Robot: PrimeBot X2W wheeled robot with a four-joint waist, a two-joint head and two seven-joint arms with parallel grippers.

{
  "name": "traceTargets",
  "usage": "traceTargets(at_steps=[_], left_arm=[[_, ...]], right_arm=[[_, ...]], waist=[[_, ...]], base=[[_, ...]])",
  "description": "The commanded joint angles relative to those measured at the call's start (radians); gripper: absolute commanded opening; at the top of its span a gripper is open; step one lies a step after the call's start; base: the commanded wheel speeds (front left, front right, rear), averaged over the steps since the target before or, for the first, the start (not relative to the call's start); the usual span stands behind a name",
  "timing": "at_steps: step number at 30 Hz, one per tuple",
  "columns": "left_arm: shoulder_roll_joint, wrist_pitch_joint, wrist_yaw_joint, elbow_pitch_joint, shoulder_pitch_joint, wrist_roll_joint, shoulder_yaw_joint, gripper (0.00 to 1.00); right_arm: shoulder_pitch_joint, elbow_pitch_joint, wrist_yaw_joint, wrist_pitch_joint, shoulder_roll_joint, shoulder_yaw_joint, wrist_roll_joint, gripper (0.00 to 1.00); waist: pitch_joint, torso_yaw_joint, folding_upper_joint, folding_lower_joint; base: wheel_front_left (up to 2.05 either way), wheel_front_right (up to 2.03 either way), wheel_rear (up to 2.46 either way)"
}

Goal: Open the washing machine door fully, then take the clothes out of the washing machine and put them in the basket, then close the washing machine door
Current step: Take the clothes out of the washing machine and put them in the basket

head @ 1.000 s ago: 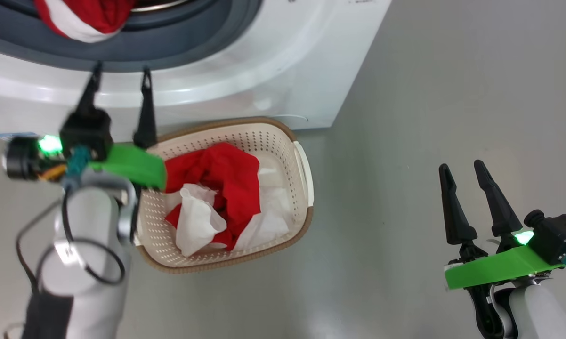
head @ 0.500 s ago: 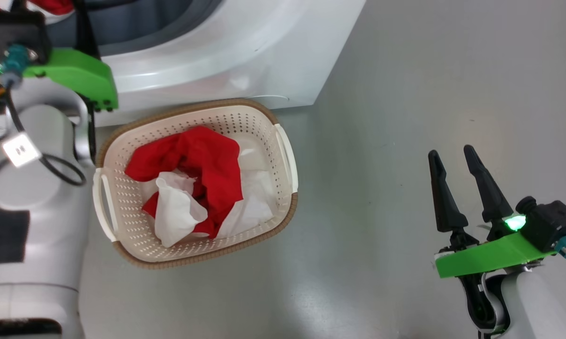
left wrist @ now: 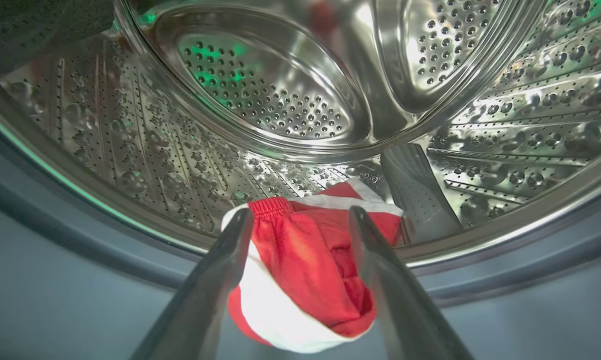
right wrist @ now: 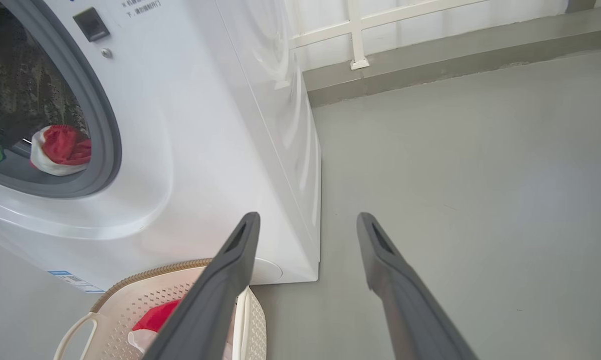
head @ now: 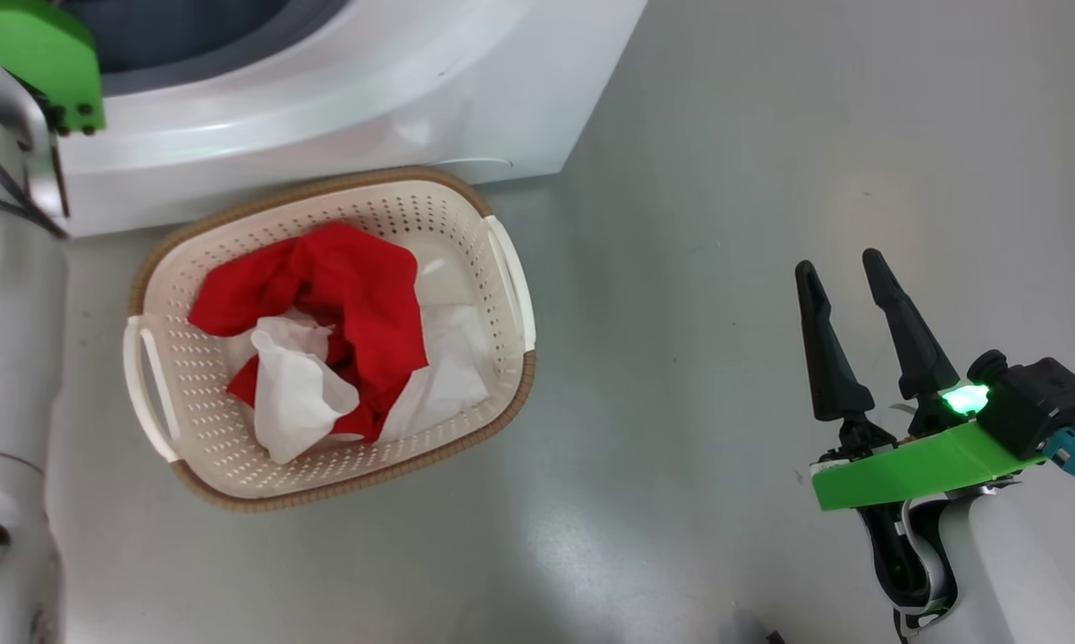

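The washing machine (head: 341,98) stands open, and its door is out of view. One of the clothes, a red and white garment (left wrist: 300,280), hangs over the drum's lip onto the grey rubber ring (left wrist: 55,270). My left gripper (left wrist: 300,212) is open at the drum mouth, one finger on each side of that garment. The same garment (right wrist: 60,150) also shows in the right wrist view. More red and white clothes (head: 341,340) lie in the basket (head: 189,465) on the floor before the machine. My right gripper (head: 846,268) hangs open and holds nothing, well right of the basket.
My pale left forearm (head: 5,358) rises along the left edge beside the basket. Grey floor (head: 681,224) spreads to the right of the machine. A low ledge and white railing (right wrist: 360,60) stand behind it. The steel drum (left wrist: 280,100) holds a raised paddle (left wrist: 415,195).
The head camera has shifted, sliding the basket and machine left. My left gripper has gone forward into the drum opening. The right gripper has stayed as it was.
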Motion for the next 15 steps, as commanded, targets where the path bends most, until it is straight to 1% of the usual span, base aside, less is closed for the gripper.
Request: traceTargets(at_steps=[1, 7, 15], left_arm=[[0.057, 0.002, 0.013, -0.002, -0.024, 0.012, 0.003, 1.00], [0.092, 0.055, 0.057, 0.042, -0.070, 0.022, -0.010, 1.00], [0.116, 0.122, 0.091, 0.062, -0.096, 0.025, -0.027, 1.00]], right_arm=[[0.001, -0.025, 0.008, -0.006, 0.001, 0.025, 0.016, 1.00], [-0.012, -0.027, 0.008, -0.006, 0.001, 0.038, 0.034, 1.00], [-0.023, -0.033, 0.008, -0.006, 0.001, 0.044, 0.049, 1.00]], waist=[[0.014, -0.013, -0.0001, -0.0001], [0.037, -0.033, -0.0001, -0.0001], [0.060, -0.042, -0.0001, -0.0001]], base=[[0.00, 0.00, 0.00], [0.00, 0.00, 0.00], [0.00, 0.00, 0.00]])
